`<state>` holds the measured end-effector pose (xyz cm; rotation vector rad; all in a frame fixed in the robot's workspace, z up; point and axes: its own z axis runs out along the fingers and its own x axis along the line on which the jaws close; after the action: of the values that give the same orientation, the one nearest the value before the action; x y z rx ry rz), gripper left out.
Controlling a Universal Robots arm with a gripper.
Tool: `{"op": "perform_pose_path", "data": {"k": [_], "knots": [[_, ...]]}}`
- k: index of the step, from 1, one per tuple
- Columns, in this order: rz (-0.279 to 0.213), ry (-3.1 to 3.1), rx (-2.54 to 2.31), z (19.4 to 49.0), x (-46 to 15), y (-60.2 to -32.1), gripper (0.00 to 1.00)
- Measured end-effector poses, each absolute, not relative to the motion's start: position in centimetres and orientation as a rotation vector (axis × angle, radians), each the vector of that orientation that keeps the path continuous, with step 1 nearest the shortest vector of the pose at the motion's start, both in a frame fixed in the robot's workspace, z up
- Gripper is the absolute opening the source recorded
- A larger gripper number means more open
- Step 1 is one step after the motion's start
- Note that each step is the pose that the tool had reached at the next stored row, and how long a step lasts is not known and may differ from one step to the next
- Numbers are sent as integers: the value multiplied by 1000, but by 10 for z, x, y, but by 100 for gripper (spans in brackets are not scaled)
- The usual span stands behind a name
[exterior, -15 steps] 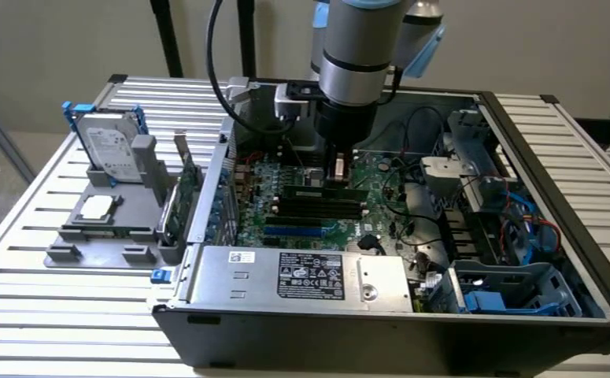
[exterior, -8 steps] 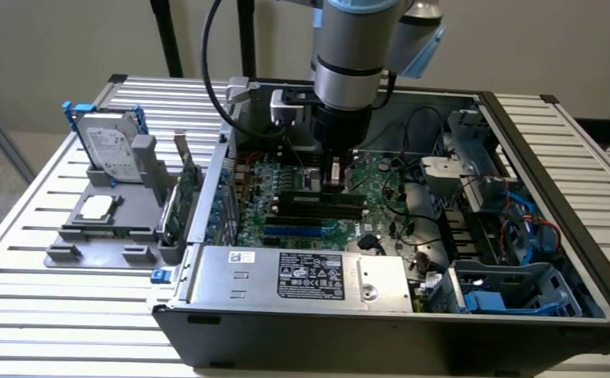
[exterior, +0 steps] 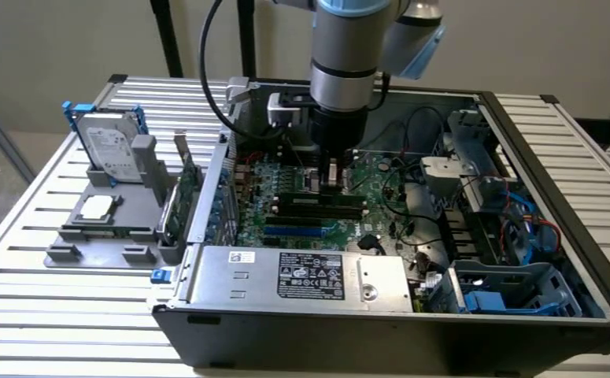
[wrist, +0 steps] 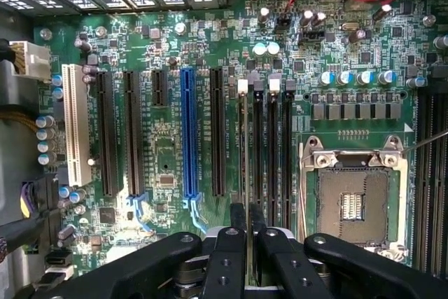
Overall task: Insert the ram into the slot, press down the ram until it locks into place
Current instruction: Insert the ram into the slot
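As the gripper (wrist: 246, 227) pinches the ram (wrist: 244, 166) edge-on in a narrow grip at the centre of the exterior view, the stick's long axis lies parallel to, and seemingly straight above, the black memory slot (wrist: 242, 90)

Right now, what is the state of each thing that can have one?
fingers: shut on the ram
ram: held edge-on over the slot; seated or not, cannot tell
slot: in line under the ram; latches unclear
CPU socket: empty
blue socket: empty
computer case: open, side panel off
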<state>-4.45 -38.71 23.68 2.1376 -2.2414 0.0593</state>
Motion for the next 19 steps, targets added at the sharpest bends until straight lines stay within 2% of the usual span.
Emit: {"op": "perform_pose_path", "data": {"k": [19], "knots": [[83, -2231, 2127, 228, -45, -383, 13]]}}
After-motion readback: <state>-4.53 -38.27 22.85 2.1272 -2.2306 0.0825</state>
